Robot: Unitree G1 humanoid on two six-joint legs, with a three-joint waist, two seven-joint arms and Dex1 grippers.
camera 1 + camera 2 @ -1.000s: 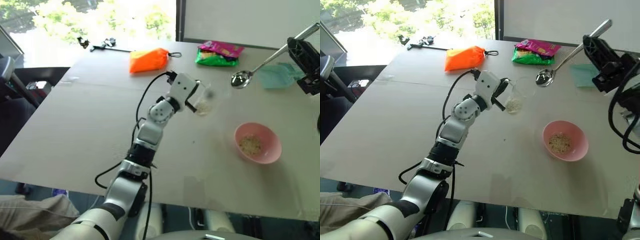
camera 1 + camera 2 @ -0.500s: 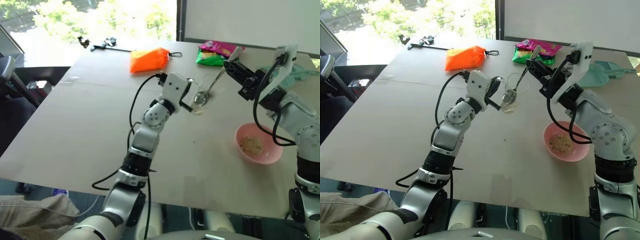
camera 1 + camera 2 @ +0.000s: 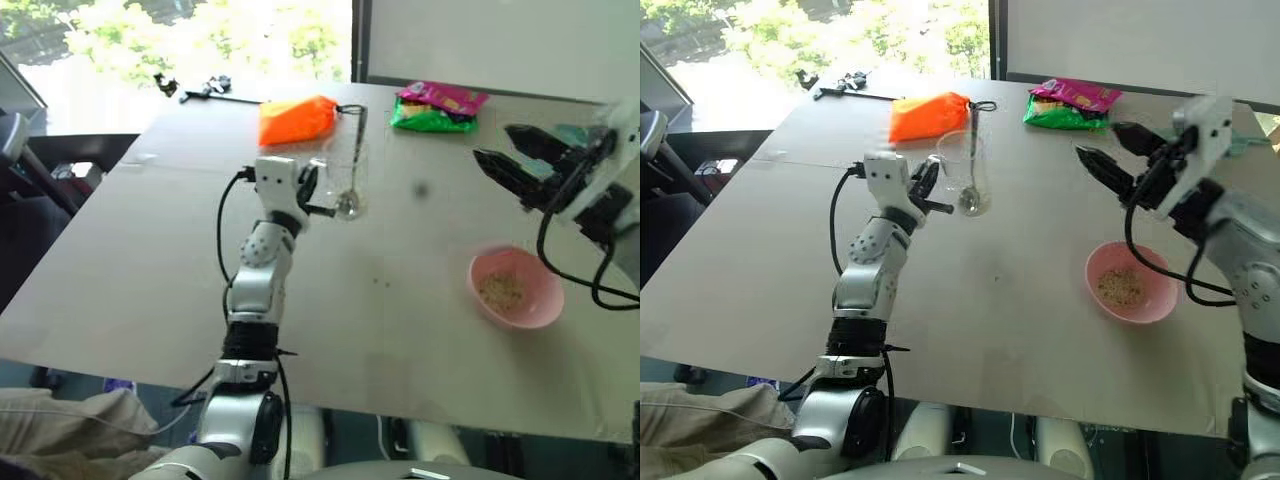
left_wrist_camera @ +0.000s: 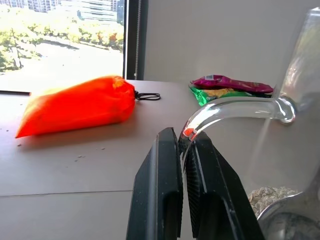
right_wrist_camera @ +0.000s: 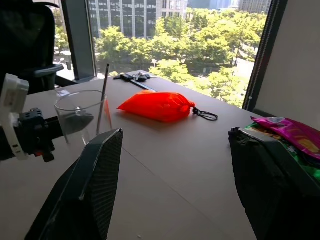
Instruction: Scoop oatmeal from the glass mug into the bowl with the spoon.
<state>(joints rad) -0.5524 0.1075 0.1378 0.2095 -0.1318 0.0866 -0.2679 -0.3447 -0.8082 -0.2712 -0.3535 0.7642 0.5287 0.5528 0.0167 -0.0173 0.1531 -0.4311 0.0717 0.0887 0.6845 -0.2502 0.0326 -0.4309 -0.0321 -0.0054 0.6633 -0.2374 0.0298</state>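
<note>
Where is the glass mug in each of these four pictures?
Left eye view: glass mug up left of centre, beside the left gripper.
Right eye view: up left of centre.
Left wrist view: right edge, handle pinched.
Right wrist view: left side.
Shared landmark: the orange bag.

Strong daylight pours in through the window (image 3: 200, 40) behind the table (image 3: 150, 260), and the trees outside wash out to near white in the head views. The tabletop nearest the window glares pale. Soft shadows lie under the bowl (image 3: 515, 290) and beside the orange bag (image 4: 75, 105). The right gripper (image 3: 505, 160) is smeared with blur. In the left wrist view the mug (image 4: 280, 107) close by is out of focus.
</note>
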